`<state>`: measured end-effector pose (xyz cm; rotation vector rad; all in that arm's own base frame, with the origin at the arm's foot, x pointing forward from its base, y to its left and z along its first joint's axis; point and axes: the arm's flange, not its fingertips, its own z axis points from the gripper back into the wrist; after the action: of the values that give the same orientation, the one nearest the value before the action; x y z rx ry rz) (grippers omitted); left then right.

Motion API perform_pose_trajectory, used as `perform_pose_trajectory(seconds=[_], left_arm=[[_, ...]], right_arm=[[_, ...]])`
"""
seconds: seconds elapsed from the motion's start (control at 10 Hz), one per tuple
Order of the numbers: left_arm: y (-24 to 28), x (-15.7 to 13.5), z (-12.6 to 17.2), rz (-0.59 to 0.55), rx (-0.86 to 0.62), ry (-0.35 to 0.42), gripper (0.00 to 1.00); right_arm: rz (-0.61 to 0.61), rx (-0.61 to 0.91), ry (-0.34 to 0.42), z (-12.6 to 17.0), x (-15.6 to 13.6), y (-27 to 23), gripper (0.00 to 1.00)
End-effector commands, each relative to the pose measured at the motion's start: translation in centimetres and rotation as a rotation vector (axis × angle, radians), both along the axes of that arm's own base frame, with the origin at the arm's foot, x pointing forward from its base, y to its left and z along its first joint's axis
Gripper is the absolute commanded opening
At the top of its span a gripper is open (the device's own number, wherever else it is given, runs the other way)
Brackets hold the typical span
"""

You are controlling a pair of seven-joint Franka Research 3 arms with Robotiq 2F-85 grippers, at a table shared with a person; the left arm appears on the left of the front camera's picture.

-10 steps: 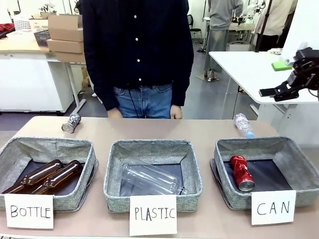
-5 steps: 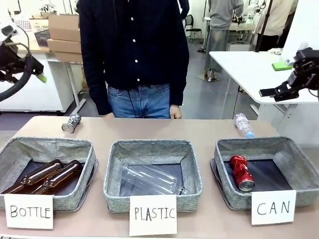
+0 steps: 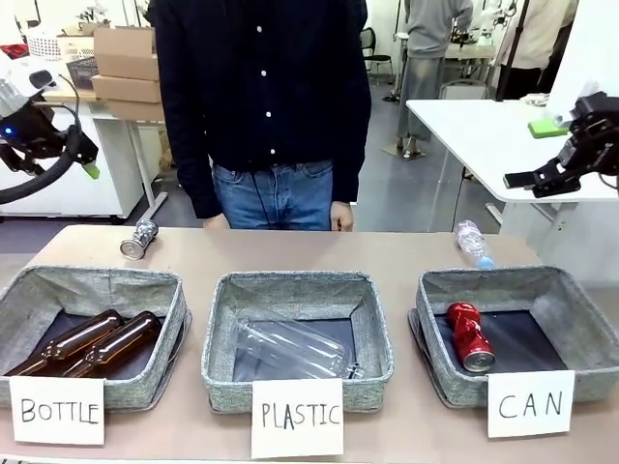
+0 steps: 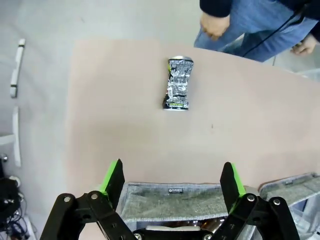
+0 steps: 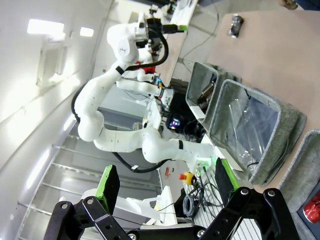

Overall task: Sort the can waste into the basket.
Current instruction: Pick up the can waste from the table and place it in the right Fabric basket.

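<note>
A crumpled silver can (image 4: 178, 83) lies near the desk's (image 3: 290, 253) far left corner. A dented red can (image 3: 468, 334) lies in the grey cloth basket (image 3: 571, 305). Both jaws are spread wide and hold nothing.

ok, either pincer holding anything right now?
No. The left pincer is open and empty above the silvery can; the right pincer is open and empty too.

Grey floor (image 3: 406, 184) beyond the tan tabletop (image 3: 290, 253). White table (image 3: 484, 130) at right with a green object (image 3: 546, 127) on it. White counter (image 3: 58, 145) at left, stacked cardboard boxes (image 3: 126, 64) and a white basket (image 3: 44, 43) on top. Bright ceiling lights (image 5: 42, 27) seen sideways in the right wrist view.
</note>
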<state>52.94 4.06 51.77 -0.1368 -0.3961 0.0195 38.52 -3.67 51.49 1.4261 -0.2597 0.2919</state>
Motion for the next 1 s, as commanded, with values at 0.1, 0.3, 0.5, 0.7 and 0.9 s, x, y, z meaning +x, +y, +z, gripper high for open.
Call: perform_pose_trajectory(seconds=[0.1,0.3,0.5,0.7,0.9], left_arm=[[-2.3,4.6,-2.8,-0.07,-0.018,0.032,1.0],[-3.6,11.0,-6.8,-0.085,-0.035,0.158,1.0],[-4.2,14.0,-10.4,-0.046,-0.032,0.228,1.0],[-3.9,15.7,-13.6,-0.059,-0.048,0.323,1.0],[-4.0,17.2,-16.4,-0.036,-0.05,0.374,1.0]], right_arm=[[-0.007,-0.008,-0.01,0.1,0.0,0.0,1.0],[-0.007,-0.008,-0.01,0.1,0.0,0.0,1.0],[-0.007,-0.008,-0.01,0.1,0.0,0.0,1.0],[-0.007,-0.008,-0.01,0.1,0.0,0.0,1.0],[-0.007,-0.008,-0.01,0.1,0.0,0.0,1.0]])
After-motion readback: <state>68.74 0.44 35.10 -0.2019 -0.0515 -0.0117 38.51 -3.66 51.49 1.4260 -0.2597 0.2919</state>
